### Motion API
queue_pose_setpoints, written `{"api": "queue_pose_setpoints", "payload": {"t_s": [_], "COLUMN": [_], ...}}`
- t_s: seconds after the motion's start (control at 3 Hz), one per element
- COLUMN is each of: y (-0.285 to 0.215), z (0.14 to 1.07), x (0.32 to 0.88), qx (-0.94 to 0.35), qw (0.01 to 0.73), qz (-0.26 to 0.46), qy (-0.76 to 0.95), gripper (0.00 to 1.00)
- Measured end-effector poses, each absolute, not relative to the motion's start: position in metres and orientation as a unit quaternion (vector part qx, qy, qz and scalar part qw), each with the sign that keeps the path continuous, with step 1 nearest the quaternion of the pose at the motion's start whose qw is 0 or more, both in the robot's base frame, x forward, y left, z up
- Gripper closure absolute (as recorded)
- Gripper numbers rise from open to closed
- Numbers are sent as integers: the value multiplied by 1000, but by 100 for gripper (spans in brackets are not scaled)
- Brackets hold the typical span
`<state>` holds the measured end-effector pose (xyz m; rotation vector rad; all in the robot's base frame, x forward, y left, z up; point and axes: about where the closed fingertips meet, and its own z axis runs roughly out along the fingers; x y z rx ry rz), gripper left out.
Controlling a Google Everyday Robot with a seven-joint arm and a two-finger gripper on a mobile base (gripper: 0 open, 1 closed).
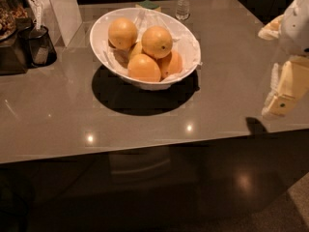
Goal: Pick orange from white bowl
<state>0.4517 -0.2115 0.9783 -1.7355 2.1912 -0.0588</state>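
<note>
The white bowl, wide, oval and lined with crinkled white paper, stands on the grey table at the back centre. It holds three large yellow-orange oranges: one at the back left, one on top in the middle, one at the front. A smaller, deeper-orange fruit lies at the right inside the bowl. My gripper, cream-coloured, hangs at the right edge of the view over the table's right side. It is well to the right of the bowl and touches nothing.
A clear plastic bottle stands behind the bowl, with a green-topped sponge beside it. A dark cup with a tag and a dark tray are at the back left. A white panel leans there. The table's front edge runs across the middle.
</note>
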Motion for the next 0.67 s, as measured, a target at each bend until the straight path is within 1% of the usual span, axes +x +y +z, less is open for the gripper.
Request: {"api": "queue_pose_setpoints", "payload": {"t_s": [0.33, 0.67], "y": [-180, -131], "z": [979, 975], "x": [496, 548], "qx": [-657, -702], "qw": [188, 207], "qz": [8, 60], "qy": [730, 679], "gripper": [0, 0]}}
